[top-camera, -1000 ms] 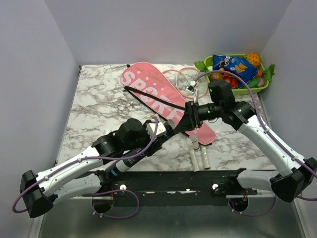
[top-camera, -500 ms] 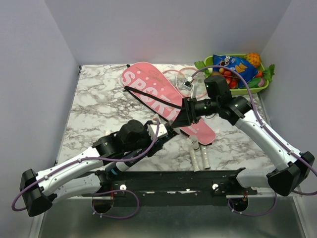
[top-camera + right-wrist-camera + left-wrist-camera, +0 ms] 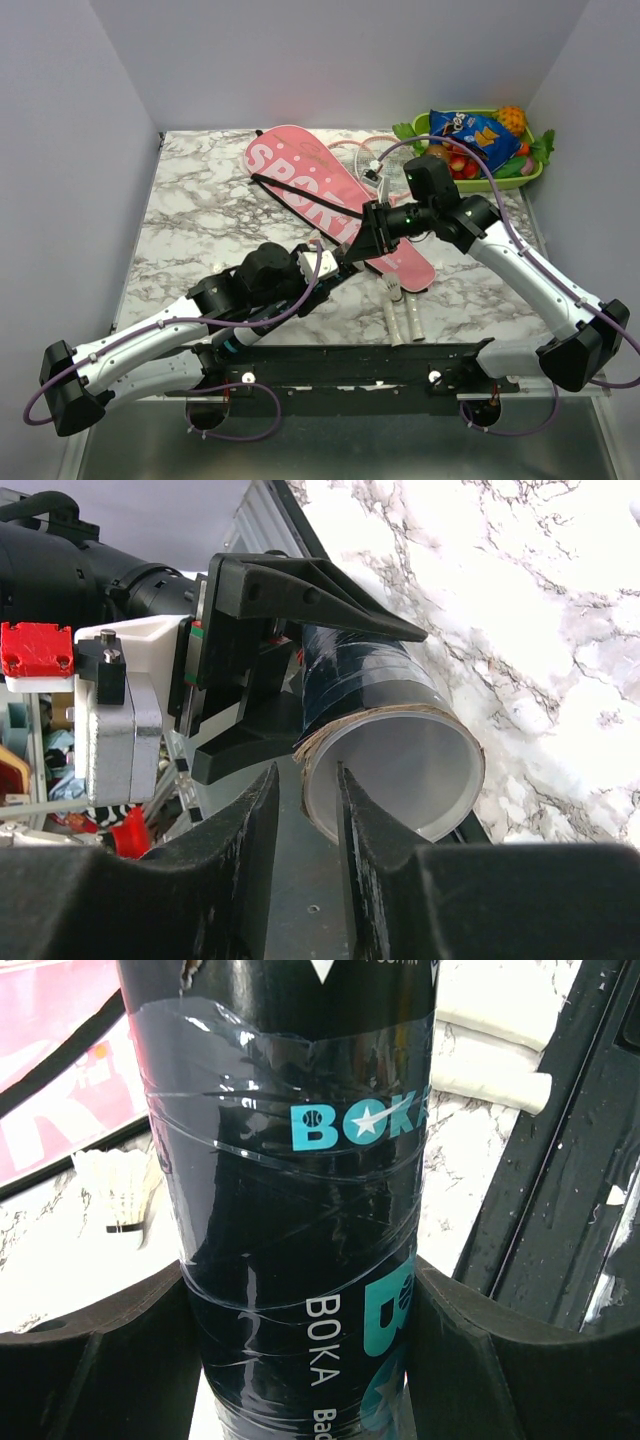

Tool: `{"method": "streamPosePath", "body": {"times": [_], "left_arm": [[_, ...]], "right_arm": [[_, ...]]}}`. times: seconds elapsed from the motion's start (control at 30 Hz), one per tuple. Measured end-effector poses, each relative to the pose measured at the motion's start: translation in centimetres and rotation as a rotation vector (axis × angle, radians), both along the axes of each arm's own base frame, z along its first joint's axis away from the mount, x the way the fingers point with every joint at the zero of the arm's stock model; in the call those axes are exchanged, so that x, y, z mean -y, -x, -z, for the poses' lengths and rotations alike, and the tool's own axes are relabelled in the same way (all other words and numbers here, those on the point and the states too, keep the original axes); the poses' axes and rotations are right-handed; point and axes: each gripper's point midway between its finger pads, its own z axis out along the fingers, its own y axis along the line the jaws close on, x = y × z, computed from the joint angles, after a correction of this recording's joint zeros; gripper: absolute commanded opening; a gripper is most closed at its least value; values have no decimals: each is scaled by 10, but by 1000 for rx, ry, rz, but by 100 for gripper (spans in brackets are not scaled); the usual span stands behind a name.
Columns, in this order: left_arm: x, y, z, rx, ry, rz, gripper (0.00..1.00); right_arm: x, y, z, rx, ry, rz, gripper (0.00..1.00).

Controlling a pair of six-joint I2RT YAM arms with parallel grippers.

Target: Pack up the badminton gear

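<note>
The marble counter (image 3: 200, 220) carries the long pink SPORT racket bag (image 3: 300, 180) just behind both my end effectors. Two white handles lie on the near side of my right end effector (image 3: 302, 790). None of that has shifted. What has changed is my right arm, which has swung leftward until its end effector meets the open mouth of the BOKA shuttlecock tube (image 3: 290, 1140). My left end effector (image 3: 300, 1290) clamps that tube round its middle, both fingers pressed against the black wall, and holds it above the counter. My right fingers have drawn in to a slim gap, and the tube's near rim sits in line with that gap. I cannot tell whether they bite on the rim yet. I judge this to be work at the tube's mouth, while a loose shuttlecock (image 3: 118, 1190) waits on the counter just beside my left end effector.
</note>
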Motion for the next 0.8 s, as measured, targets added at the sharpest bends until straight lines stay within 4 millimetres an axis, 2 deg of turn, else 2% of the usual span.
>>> {"method": "streamPosePath", "body": {"times": [0.07, 0.1, 0.2, 0.8], "left_arm": [[0, 0, 1, 1, 1, -1, 0], [0, 0, 1, 2, 0, -3, 0], [-2, -1, 2, 4, -2, -8, 0], [0, 2, -5, 79, 83, -28, 0]], "right_arm": [[0, 0, 1, 1, 1, 0, 21], [0, 0, 1, 2, 2, 0, 13], [-1, -1, 2, 7, 8, 4, 1], [1, 8, -6, 58, -2, -9, 1]]}}
